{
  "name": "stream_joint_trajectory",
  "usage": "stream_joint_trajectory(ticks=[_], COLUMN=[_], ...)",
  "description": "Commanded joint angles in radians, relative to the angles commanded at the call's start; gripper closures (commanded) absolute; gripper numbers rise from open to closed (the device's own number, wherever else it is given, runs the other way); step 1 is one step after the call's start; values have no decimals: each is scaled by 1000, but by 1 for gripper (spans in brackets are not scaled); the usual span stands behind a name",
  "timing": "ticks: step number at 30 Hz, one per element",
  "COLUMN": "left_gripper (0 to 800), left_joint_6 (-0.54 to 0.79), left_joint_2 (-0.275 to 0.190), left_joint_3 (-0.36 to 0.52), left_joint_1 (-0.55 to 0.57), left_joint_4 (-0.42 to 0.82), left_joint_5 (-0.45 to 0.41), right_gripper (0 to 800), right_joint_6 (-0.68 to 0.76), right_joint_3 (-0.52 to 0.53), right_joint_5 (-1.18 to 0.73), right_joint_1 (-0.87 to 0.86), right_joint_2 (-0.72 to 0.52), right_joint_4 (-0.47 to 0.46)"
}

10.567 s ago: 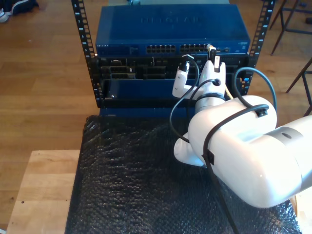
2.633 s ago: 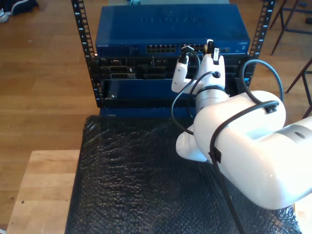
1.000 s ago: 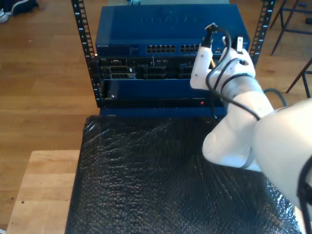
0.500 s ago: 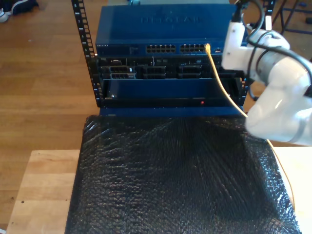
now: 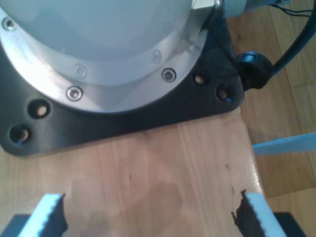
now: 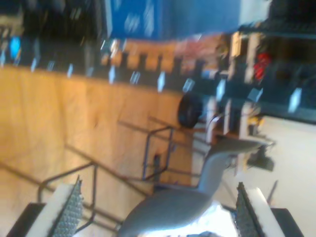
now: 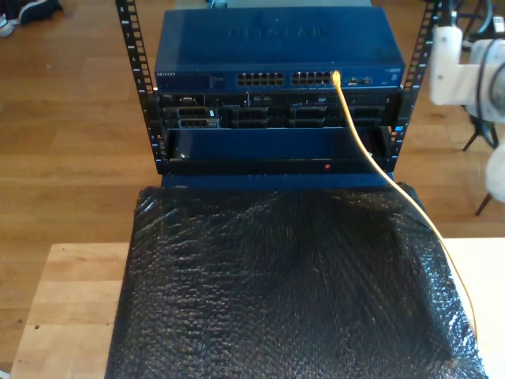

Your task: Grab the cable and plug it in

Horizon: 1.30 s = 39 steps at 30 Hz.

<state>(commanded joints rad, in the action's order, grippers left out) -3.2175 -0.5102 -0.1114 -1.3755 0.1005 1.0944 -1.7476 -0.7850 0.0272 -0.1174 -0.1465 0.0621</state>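
Note:
The yellow cable point(image 7: 371, 154) has its tip point(image 7: 335, 77) seated in a port on the front of the blue switch point(image 7: 276, 43). From there it hangs down and trails over the black mat point(image 7: 276, 284) toward the exterior view's right edge. A white arm point(image 7: 461, 67) stands at the exterior view's upper right, away from the switch and not touching the cable. My first gripper point(image 5: 150, 217) is open and empty above a wooden tabletop point(image 5: 163, 173). My second gripper point(image 6: 158, 210) is open and empty too, facing a blurred room.
A black rack point(image 7: 134, 71) frames the switch and the units under it. A round arm base point(image 5: 98, 49) on a black plate point(image 5: 148, 118) lies just ahead of my first gripper. A grey chair point(image 6: 187, 197) and wood floor show beyond my second gripper.
The arm that held the cable at the switch ports has let go and swung off to the exterior view's right. The cable stays in the port.

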Motion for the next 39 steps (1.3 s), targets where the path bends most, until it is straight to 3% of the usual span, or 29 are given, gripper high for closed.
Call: stream_joint_trajectory(ticks=[14,39], left_gripper=[0,0], left_joint_6=[0,0], left_joint_2=[0,0], left_joint_3=[0,0], left_joint_1=[0,0], left_joint_4=[0,0], left_joint_5=[0,0], right_gripper=[22,11], right_joint_6=[-288,-789], right_joint_3=[-114,-46], right_joint_5=[-465,-1194], right_joint_1=[-256,-758], right_joint_2=[-11,-213], right_joint_4=[2,0])
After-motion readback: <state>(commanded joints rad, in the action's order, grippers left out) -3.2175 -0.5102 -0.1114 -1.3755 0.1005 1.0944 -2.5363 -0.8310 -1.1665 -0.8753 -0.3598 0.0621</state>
